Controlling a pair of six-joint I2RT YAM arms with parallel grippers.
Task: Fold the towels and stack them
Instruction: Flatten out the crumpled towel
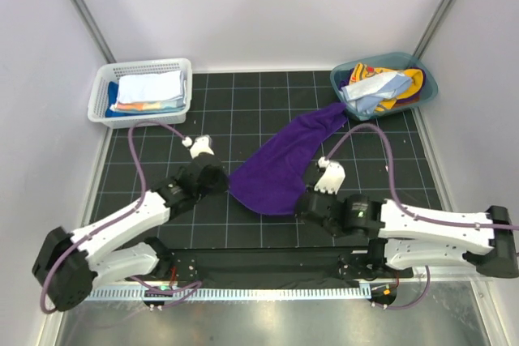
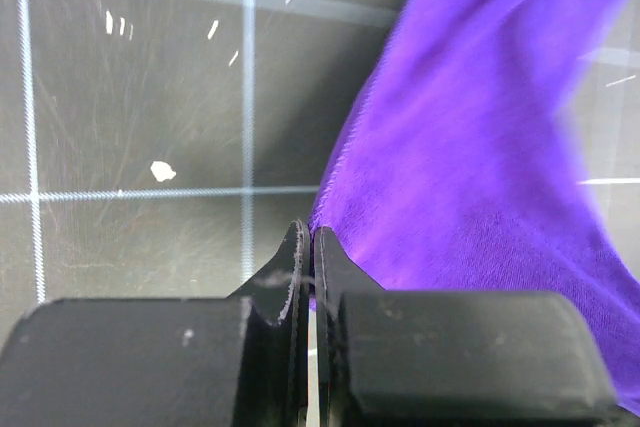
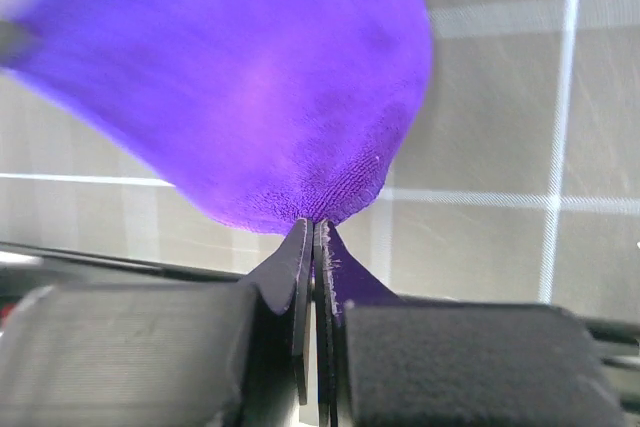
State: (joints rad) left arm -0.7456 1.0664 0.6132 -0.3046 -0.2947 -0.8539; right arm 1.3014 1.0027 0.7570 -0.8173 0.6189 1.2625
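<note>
Purple towel (image 1: 280, 164) pinched by left fingers (image 2: 285, 279) and right fingers (image 3: 290, 263).

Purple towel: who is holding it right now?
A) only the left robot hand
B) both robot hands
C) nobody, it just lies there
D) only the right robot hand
B: the left gripper and the right gripper are each pinched shut on an edge of the purple towel, as each wrist view shows.
</note>
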